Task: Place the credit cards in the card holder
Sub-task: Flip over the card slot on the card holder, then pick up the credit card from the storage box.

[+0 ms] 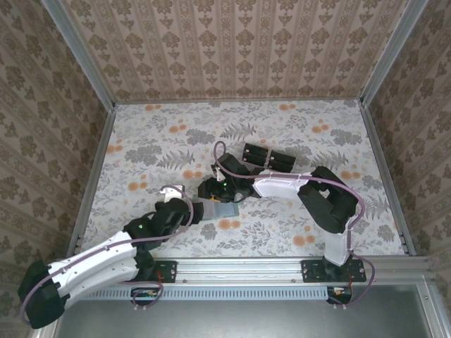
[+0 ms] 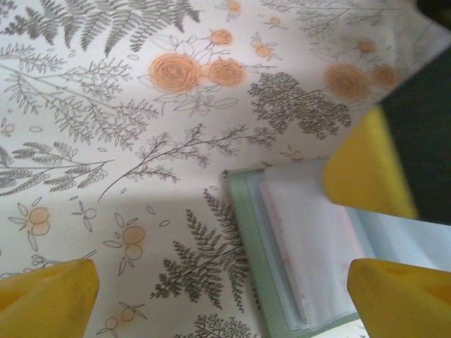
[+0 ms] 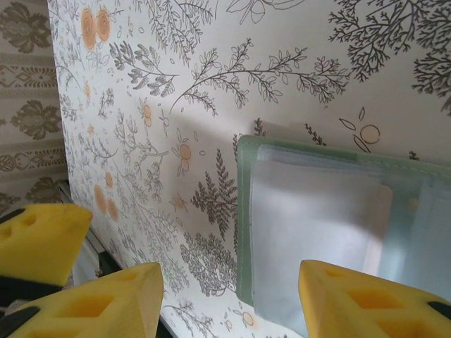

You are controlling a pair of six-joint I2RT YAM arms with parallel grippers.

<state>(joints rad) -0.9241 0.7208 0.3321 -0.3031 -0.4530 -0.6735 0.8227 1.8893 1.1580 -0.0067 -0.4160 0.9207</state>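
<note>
The sage-green card holder [image 1: 220, 210] lies open and flat on the floral table, between the two arms. In the left wrist view the card holder [image 2: 250, 239] shows a pale pink credit card [image 2: 310, 225] lying in its clear inner sleeve. My left gripper [image 2: 225, 299] is open and low over the holder's left edge; the table shows between its fingers. My right gripper [image 3: 232, 303] is open as well and straddles the edge of the card holder [image 3: 244, 211], with a pale card [image 3: 317, 218] under the sleeve. In the top view the left gripper [image 1: 199, 211] and right gripper [image 1: 215, 191] nearly meet over the holder.
A clear stand with black blocks [image 1: 268, 156] sits just behind the right arm's wrist. Patterned walls with metal rails [image 1: 91, 176] close in the table on three sides. One yellow fingertip of the other gripper [image 2: 366, 172] hangs close over the holder.
</note>
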